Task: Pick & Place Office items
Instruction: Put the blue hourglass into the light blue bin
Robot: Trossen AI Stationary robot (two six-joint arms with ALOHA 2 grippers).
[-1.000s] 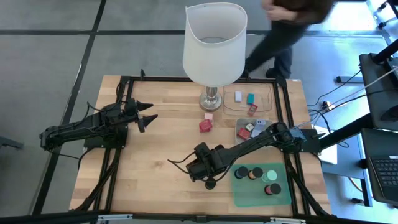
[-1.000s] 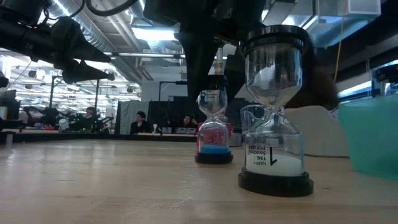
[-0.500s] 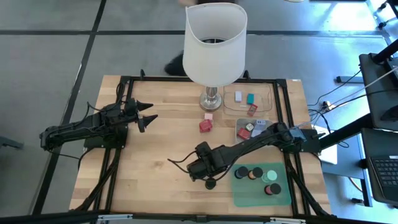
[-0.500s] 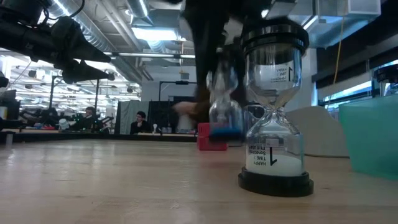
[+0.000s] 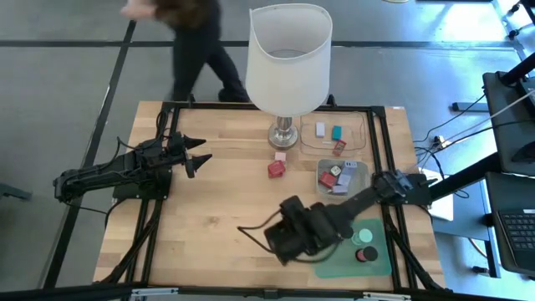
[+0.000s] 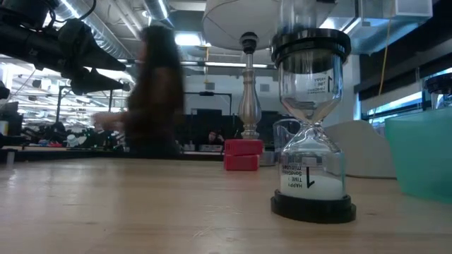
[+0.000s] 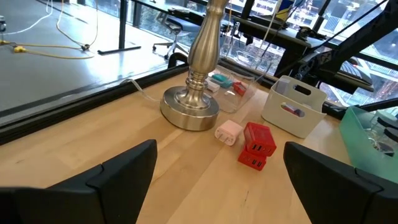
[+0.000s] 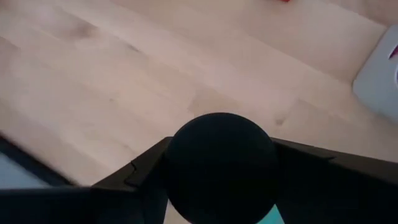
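Observation:
My right gripper [image 5: 291,241] hangs over the table just left of the green mat [image 5: 378,266], shut on a small sand timer; only its black round cap [image 8: 221,165] shows. A mint-green disc [image 5: 365,237] and a black-capped piece [image 5: 366,253] sit on the mat. A sand timer with white sand [image 6: 311,176] stands upright on its black base. A red block [image 5: 276,169] and a pink block [image 5: 280,155] lie near the lamp base [image 5: 284,134]. My left gripper [image 5: 201,154] waits open at the table's left. My right gripper has the sand timer between its two fingers, which stand on either side of the black round cap's rim [image 8: 177,168]. The fingers come from above, pointing steeply down. The cap hides the place of contact below it. The timer is lifted clear of the table.
A large white-shaded lamp [image 5: 289,58] stands at the far middle. A clear tray [image 5: 361,125] with white, teal and red blocks and a grey tray [image 5: 322,165] with small pieces sit at the far right. A person [image 5: 196,42] walks beyond the table's far edge.
My right gripper has risen with the sand timer and shifted a little toward the green mat. The timer stood on the table and is now lifted clear, mostly out of the low view. The person behind the table has walked from right to left.

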